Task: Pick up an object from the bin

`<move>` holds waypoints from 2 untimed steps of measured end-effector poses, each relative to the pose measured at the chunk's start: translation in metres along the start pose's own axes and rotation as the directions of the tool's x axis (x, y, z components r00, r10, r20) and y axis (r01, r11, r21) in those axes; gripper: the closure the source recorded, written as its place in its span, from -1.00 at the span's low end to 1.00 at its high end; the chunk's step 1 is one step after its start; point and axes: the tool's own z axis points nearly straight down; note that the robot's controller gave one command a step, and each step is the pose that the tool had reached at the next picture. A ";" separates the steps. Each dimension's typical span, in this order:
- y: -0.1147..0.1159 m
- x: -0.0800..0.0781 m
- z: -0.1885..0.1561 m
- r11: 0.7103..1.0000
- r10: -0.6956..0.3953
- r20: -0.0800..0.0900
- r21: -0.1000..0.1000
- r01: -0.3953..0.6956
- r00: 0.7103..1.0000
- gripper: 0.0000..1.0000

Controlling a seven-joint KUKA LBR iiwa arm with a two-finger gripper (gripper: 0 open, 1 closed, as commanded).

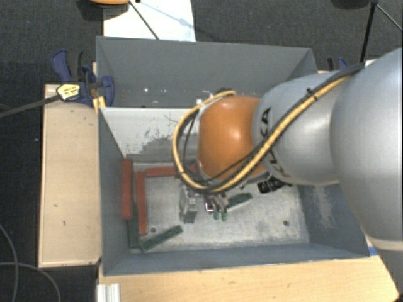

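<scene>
My gripper (204,212) reaches down to the bin floor near the middle, under the arm's orange cover. Its two fingers stand apart and open, with bare floor between them. A short dark green stick (240,199) lies just to the right of the right finger, one end close to the fingertip; I cannot tell whether they touch. To the left, a red bar (141,201) runs along the floor and meets a second red piece (160,172) at its top end. Another dark green stick (161,234) lies in front of the gripper, to its left.
A brown-red stick (128,188) leans along the bin's left wall. A small black object (271,185) shows at the arm's lower edge. The arm and its cover hide the back and right of the bin floor.
</scene>
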 end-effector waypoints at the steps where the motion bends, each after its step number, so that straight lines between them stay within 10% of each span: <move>1: -0.002 0.023 -0.020 0.978 0.210 0.000 -0.001 -0.210 0.978 -1.00; 2: -0.002 0.023 -0.020 0.978 0.210 0.000 -0.001 -0.210 0.978 -1.00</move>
